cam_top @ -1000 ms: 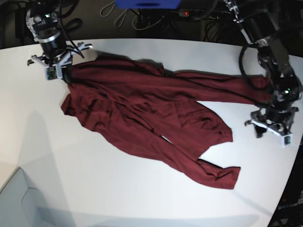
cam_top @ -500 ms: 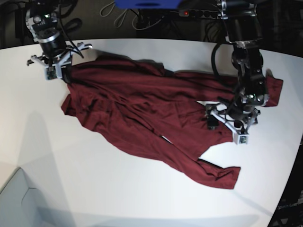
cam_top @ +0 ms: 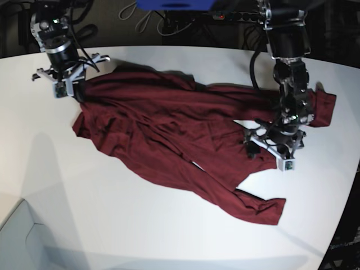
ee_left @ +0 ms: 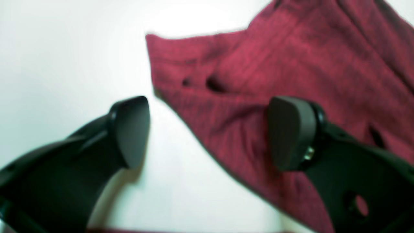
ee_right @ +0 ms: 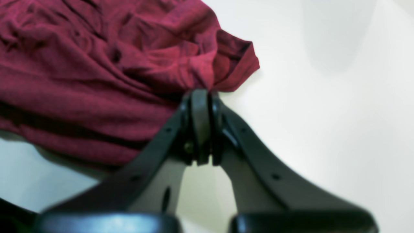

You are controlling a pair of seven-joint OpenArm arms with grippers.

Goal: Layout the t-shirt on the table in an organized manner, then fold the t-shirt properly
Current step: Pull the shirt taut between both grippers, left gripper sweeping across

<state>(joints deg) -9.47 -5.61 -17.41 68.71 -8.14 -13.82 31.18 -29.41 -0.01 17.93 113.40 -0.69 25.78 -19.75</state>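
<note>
The dark maroon t-shirt (cam_top: 174, 143) lies rumpled and slanted across the white desk (cam_top: 112, 225), one long sleeve running out toward the far right edge, the other end trailing down to the near right, the body creased and partly doubled over itself. The right tool (ee_right: 200, 97) is pressed together on a bunched corner of the cloth at the far left of the base view, the fabric gathering into its tip. The left tool (ee_left: 207, 132) stands with its fingers wide apart and nothing between them, low over the garment's edge, one finger above the cloth and the other above bare desk. The fabric looks thin, light and limp: it will likely drape, stretch and drag along in folds rather than hold any shape, and a pinch in the middle would probably only bunch it more. Better holds look to be hems, cuffs or shoulder seams, taken at opposite ends and drawn apart to flatten it.
</note>
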